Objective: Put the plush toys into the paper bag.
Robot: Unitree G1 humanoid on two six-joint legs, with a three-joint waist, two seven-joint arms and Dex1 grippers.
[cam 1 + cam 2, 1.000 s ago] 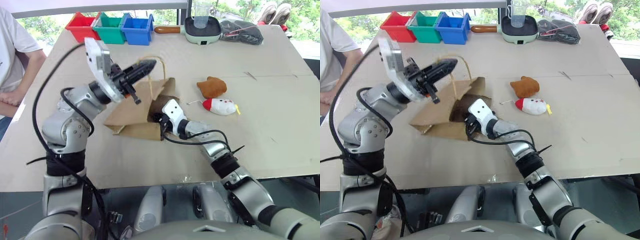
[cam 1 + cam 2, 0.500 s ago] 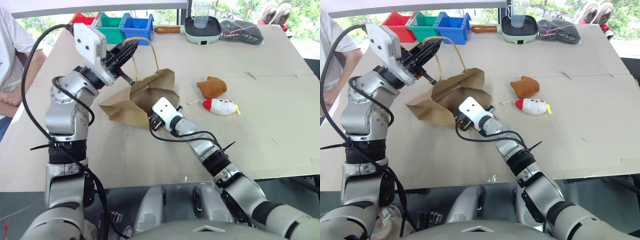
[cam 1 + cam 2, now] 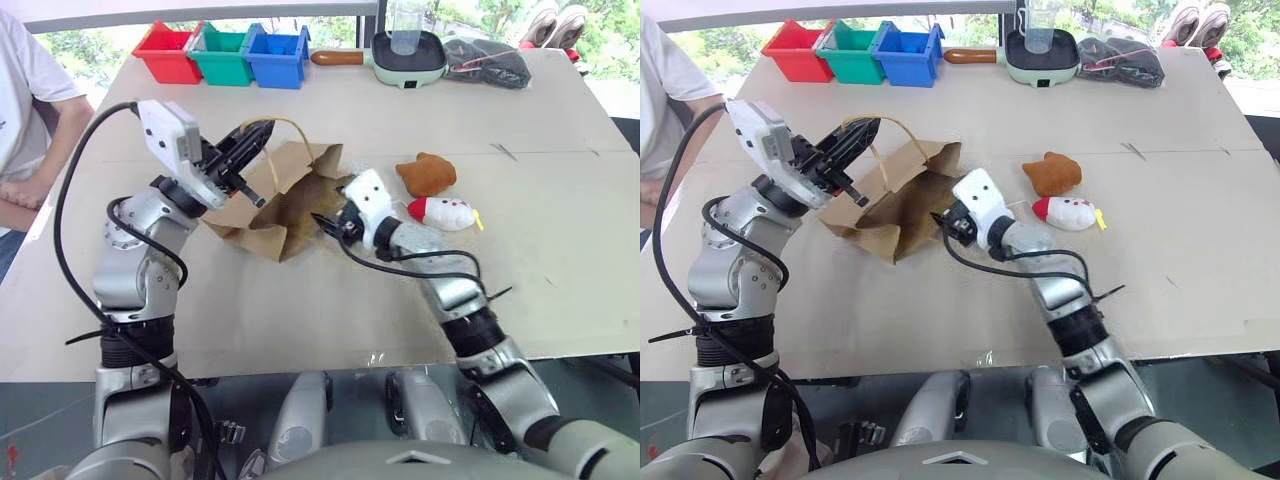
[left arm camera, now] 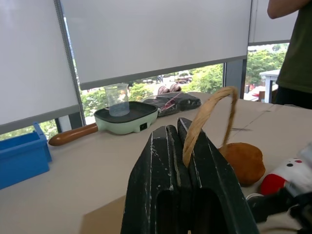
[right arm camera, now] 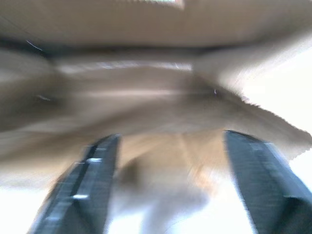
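I have the left gripper (image 3: 252, 135) clamped on one cord handle (image 4: 209, 114) of the paper bag (image 3: 275, 200), lifting that side so the bag lies slumped on the table (image 3: 560, 230) with its mouth facing the right arm. The right gripper (image 3: 330, 224) sits at the bag's mouth with its fingers (image 5: 90, 183) spread wide and nothing between them. Both plush toys are outside the bag on the table, just beyond the right wrist: the orange-brown toy (image 3: 425, 174) and the white toy (image 3: 445, 213) just beside it, nearer me. My judgement is that the step in hand is opening the bag. To do it well, I should hold the handle high and steady, keep the mouth from collapsing, then bring the right gripper over the nearer white toy, gripping its body rather than the thin tail.
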